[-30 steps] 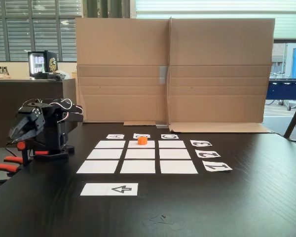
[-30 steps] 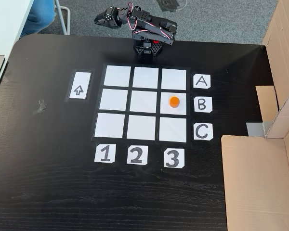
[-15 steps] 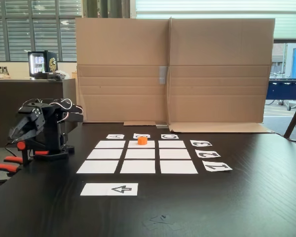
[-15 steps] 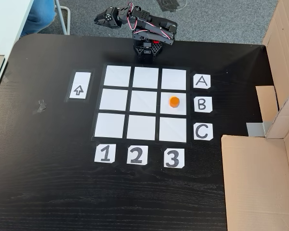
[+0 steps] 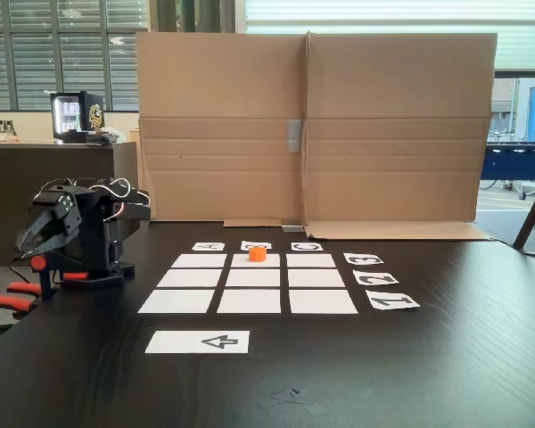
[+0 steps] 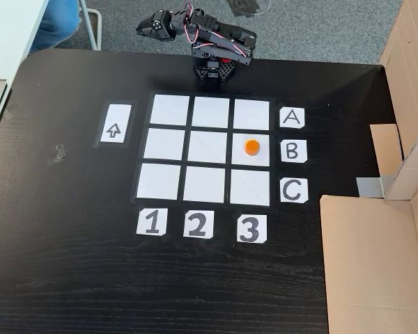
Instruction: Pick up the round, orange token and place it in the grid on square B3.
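the token (image 6: 251, 147) stands upright on square b3 (image 6: 251, 159), right column, middle row of the grid (image 6: 210, 149) in the fixed view from above; in the low fixed view it sits at centre frame (image 5: 258, 254), far row. arm folded at upper centre, well apart from the token. gripper (image 6: 143, 28) points toward upper left; its fingers hold nothing, and they are closed. arrow card (image 6: 115, 124) lies left of the grid.

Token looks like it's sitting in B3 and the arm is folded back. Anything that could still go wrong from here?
The token stands on square B3 beside the B card, about centred, but a knock could push it off the square. The gripper hangs folded past the table edge; it is closed, and a low sweep over the grid might shift the paper rectangles.
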